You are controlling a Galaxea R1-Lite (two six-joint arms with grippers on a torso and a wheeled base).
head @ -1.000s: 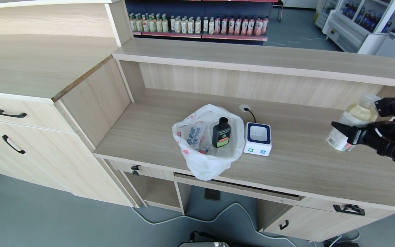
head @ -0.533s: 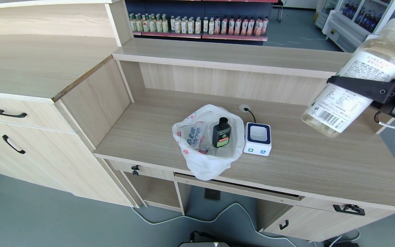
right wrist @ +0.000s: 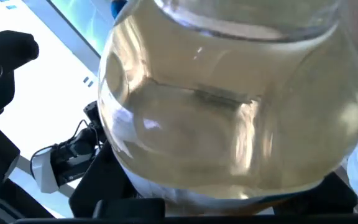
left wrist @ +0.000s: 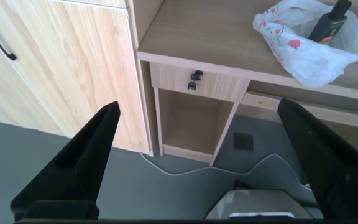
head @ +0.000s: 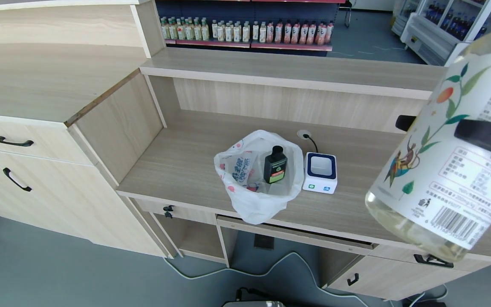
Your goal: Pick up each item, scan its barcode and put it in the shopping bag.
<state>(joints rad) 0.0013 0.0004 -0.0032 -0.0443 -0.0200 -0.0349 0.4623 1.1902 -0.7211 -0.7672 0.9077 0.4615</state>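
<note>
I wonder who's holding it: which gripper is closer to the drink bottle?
Right. The right gripper is shut on the bottle, up over the counter's right end. The left gripper hangs open, low before the counter, far from it.

A shop is shown — a checkout bench [head: 186, 166] of pale wood is fitted with a small white barcode scanner [head: 320, 172] and a plastic shopping bag [head: 252, 204], while rows of bottled drinks [head: 245, 31] are shelved behind, and glass-fronted coolers [head: 443, 21] are stocked nearby.

Pale yellow bottle [head: 441, 153] with white leaf-patterned label [head: 454, 187]; white bag [head: 254, 204], red-printed.
</note>
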